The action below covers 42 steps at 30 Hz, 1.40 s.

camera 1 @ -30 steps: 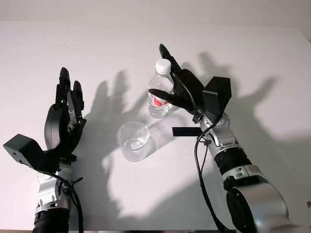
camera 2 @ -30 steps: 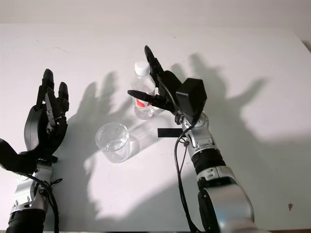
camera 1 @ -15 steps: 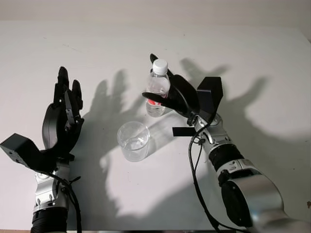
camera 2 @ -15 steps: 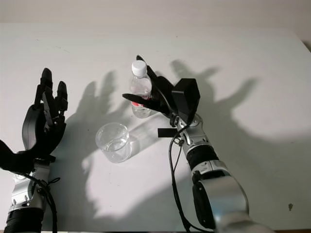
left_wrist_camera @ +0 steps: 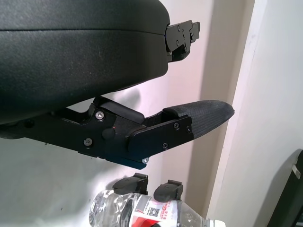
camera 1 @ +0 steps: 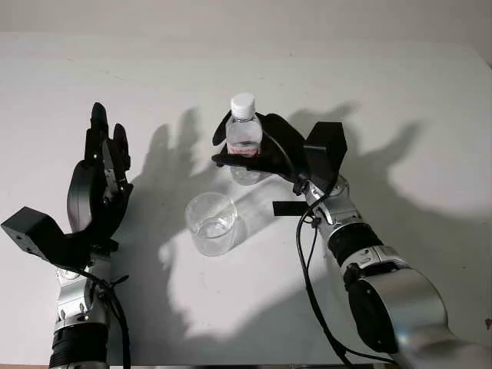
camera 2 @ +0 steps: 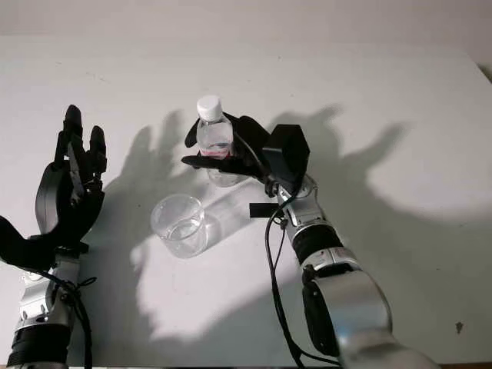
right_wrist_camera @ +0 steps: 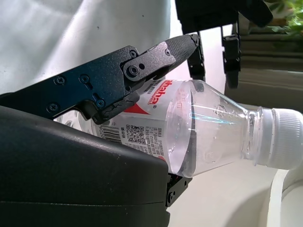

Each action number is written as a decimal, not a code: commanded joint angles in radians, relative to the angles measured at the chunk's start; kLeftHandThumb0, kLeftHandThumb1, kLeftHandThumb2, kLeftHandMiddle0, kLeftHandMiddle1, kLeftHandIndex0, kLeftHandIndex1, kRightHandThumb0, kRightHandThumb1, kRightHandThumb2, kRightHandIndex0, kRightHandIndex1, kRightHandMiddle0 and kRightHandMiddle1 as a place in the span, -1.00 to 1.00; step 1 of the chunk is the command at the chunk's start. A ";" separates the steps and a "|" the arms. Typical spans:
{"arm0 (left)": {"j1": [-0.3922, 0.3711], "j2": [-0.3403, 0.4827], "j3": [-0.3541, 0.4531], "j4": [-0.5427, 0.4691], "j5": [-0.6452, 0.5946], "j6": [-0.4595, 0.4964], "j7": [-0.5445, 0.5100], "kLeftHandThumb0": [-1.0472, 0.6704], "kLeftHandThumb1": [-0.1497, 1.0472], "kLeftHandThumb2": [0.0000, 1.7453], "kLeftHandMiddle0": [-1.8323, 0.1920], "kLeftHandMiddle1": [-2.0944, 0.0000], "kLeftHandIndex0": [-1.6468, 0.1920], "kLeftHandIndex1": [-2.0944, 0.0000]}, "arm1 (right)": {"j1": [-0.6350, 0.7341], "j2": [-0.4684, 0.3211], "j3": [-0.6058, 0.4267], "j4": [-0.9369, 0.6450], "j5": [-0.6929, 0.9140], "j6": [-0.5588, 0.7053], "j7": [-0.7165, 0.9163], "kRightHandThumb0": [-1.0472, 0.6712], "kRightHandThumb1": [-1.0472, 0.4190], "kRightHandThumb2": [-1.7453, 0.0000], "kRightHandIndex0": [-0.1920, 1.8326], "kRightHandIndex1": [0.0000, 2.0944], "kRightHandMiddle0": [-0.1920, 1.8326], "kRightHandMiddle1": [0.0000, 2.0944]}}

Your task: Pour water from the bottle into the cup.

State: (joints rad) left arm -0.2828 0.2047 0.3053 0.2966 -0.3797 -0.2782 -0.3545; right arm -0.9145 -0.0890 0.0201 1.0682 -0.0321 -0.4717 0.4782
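Bottle of clear plastic with a white cap and a red-and-white label stands upright at the centre of the frame, just above the middle of the white bench, with the right hand wrapped around its body. That hand's black fingers are clenched on the bottle at label height, one crossing the front of it and the others curling round the far side. The cap is on. The wrist view shows water inside the bottle up to about the label's top edge.

A clear cup sits on the bench just below and to the left of the bottle, near it but not touching, with a little water in its bottom. Between the two lies bare bench crossed by the hands' dark shadows. A black cable trails down from the right wrist along the forearm.

The left hand is raised at the left of the frame, well apart from the cup, released and holding nothing.

Compared with a second ago, the right hand has gone from open beside the bottle to closed around it. The bottle now stands slightly further left and higher in the frame. The cup and the left hand remain where they were.
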 commanded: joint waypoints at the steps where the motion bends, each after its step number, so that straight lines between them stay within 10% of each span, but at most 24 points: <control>1: -0.005 0.004 0.003 0.008 0.006 -0.014 -0.002 -0.59 1.00 -0.18 1.00 1.00 1.00 1.00 | -0.011 -0.013 0.013 0.003 -0.022 -0.032 -0.018 -0.32 -1.00 0.80 0.50 1.00 0.33 1.00; 8: -0.010 0.003 0.004 0.021 0.007 -0.024 -0.003 -0.60 1.00 -0.18 1.00 1.00 1.00 1.00 | -0.001 -0.018 0.023 0.005 -0.066 -0.093 -0.118 -0.22 -1.00 0.59 0.69 1.00 0.50 1.00; 15: -0.012 0.002 0.005 0.030 0.004 -0.035 -0.006 -0.60 1.00 -0.18 1.00 1.00 1.00 1.00 | -0.028 -0.077 0.047 -0.036 -0.168 -0.168 -0.314 -0.16 -1.00 0.60 0.48 1.00 0.27 1.00; 30: -0.012 -0.012 -0.003 0.020 0.001 -0.031 0.001 -0.59 1.00 -0.19 1.00 1.00 1.00 1.00 | -0.118 -0.305 0.417 -0.145 -0.880 -0.331 -1.034 -0.26 -1.00 0.83 0.41 1.00 0.13 1.00; 42: -0.016 -0.014 -0.010 0.024 0.010 -0.034 0.020 -0.60 1.00 -0.19 1.00 1.00 1.00 1.00 | -0.197 -0.335 0.568 -0.099 -1.016 -0.317 -1.208 -0.29 -1.00 0.79 0.35 1.00 0.13 1.00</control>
State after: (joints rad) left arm -0.3043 0.2012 0.2977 0.3219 -0.3769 -0.3055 -0.3368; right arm -1.0811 -0.4146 0.5818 0.9663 -1.0442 -0.7871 -0.7095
